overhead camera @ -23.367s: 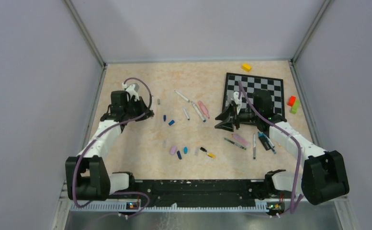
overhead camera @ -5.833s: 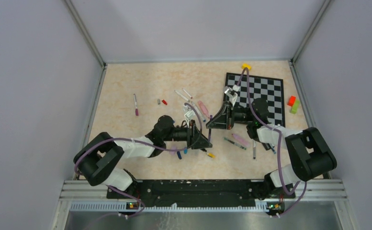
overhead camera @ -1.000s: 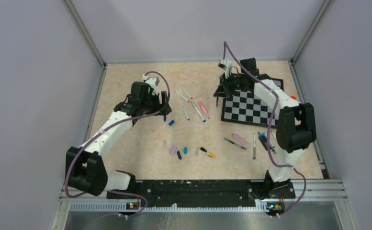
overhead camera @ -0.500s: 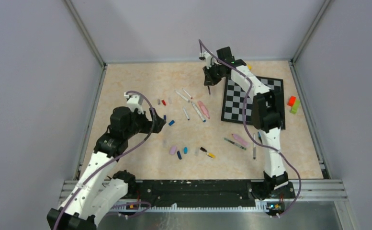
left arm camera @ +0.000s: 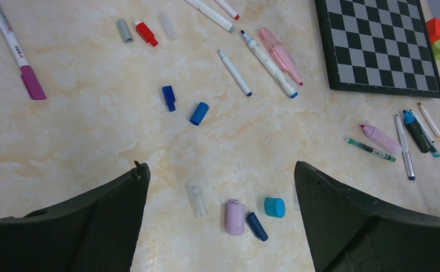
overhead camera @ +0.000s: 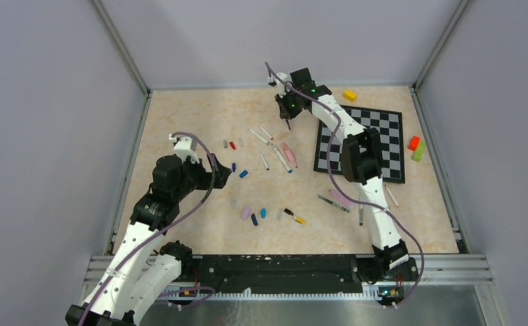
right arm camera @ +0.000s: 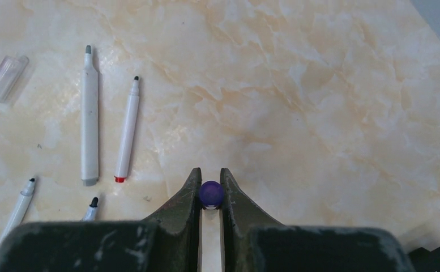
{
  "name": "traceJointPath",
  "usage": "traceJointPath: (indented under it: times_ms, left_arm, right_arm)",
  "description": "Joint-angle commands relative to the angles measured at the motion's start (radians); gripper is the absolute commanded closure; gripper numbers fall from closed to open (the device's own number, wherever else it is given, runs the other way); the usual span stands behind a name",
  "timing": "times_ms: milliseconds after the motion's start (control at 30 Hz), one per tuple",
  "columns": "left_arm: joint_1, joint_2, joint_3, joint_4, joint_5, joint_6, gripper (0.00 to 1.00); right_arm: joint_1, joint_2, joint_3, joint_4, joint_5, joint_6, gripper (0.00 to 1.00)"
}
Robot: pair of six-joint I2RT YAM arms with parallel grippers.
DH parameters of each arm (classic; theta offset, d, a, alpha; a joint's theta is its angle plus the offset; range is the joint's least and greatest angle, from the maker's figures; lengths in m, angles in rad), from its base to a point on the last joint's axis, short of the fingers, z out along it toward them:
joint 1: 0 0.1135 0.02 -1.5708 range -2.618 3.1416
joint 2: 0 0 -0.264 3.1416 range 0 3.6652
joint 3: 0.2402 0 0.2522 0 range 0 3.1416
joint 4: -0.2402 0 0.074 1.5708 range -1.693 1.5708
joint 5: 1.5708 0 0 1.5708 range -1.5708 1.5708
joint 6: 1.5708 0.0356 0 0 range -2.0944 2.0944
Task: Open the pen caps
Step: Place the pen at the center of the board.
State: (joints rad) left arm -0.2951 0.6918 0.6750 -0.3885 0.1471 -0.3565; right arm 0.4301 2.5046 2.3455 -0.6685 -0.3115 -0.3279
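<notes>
My right gripper [overhead camera: 287, 110] is over the far middle of the table, shut on a thin pen [right arm camera: 211, 194] seen end-on, with its purple end between the fingers. My left gripper [left arm camera: 217, 170] hovers wide open and empty above loose pen caps: clear [left arm camera: 196, 200], lilac [left arm camera: 234, 217], navy [left arm camera: 257, 226] and turquoise [left arm camera: 274, 207]. Two blue caps [left arm camera: 199, 113] lie farther out, with red [left arm camera: 146, 33] and grey [left arm camera: 124, 30] ones beyond. From above, the lilac cap [overhead camera: 245, 213] lies right of my left gripper [overhead camera: 220, 171].
Several uncapped white pens [right arm camera: 89, 113] lie left of the right gripper. A pen with a magenta cap [left arm camera: 13, 51] lies far left. The chessboard [overhead camera: 376, 146] is at the right, a yellow block [overhead camera: 349, 95] behind it, red and green blocks [overhead camera: 416, 146] beside it. More pens [left arm camera: 404, 133] lie near right.
The left gripper opened wide and rose a little. The right arm moved toward the far side, and now has the pen in its grip.
</notes>
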Motion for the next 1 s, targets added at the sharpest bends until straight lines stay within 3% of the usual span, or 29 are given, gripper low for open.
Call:
traceJointPath:
  times_ms: [0, 633, 967]
  left_arm:
    - [0.005, -0.003, 0.021, 0.025, -0.033, 0.015, 0.02]
    - [0.005, 0.025, 0.053, 0.02, -0.071, 0.034, 0.02]
    - [0.006, 0.034, 0.06, 0.023, -0.052, 0.018, 0.02]
  right_arm:
    - [0.032, 0.062, 0.046, 0.095, 0.042, 0.045, 0.95]
    - [0.061, 0.207, 0.136, 0.183, 0.034, 0.105, 0.84]
    - [0.062, 0.194, 0.131, 0.171, 0.006, 0.124, 0.71]
